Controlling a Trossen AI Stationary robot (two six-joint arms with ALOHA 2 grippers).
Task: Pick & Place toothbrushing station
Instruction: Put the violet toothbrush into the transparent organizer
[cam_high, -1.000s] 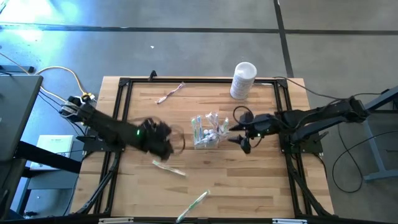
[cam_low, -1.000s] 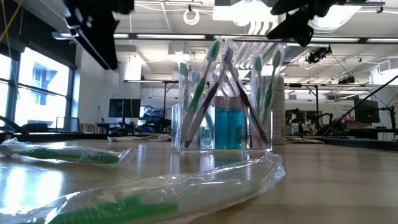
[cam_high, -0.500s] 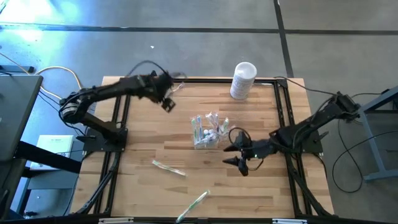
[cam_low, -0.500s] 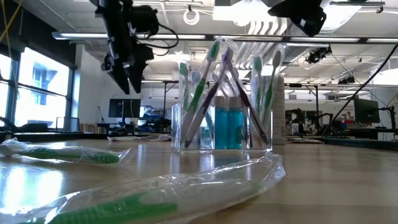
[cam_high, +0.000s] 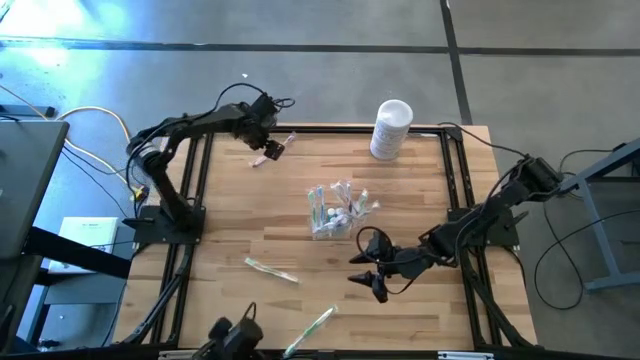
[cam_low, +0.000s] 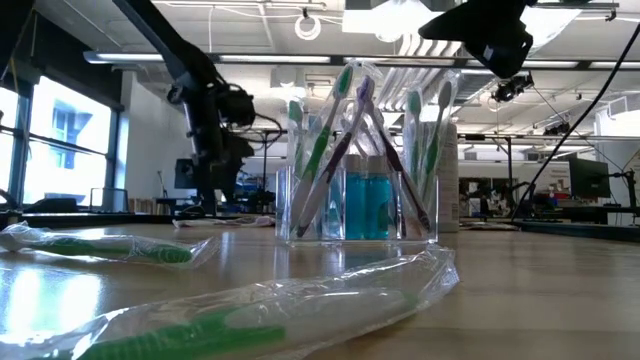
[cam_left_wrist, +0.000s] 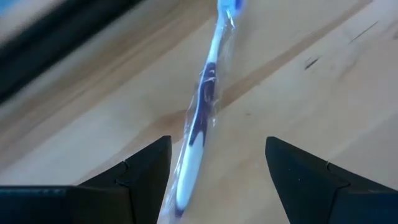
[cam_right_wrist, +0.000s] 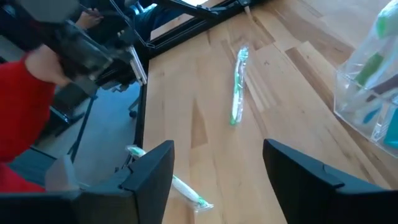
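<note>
Reach phase. The clear cup (cam_high: 333, 212) of brushes stands well apart from both claws. Left gripper (cam_high: 270, 147), jaws apart and empty, hovers over a wrapped white-blue toothbrush (cam_left_wrist: 200, 118) whose long axis runs forward between the fingers; next, descend and close. Right gripper (cam_high: 366, 282), also apart, faces the green toothbrush (cam_right_wrist: 237, 93).

Teal tubes (cam_low: 366, 205) in clear cup (cam_low: 283, 205); white canister (cam_high: 391, 129).

grey concrete floor (cam_high: 300, 80), bright window (cam_low: 60, 140), ceiling lights.
</note>
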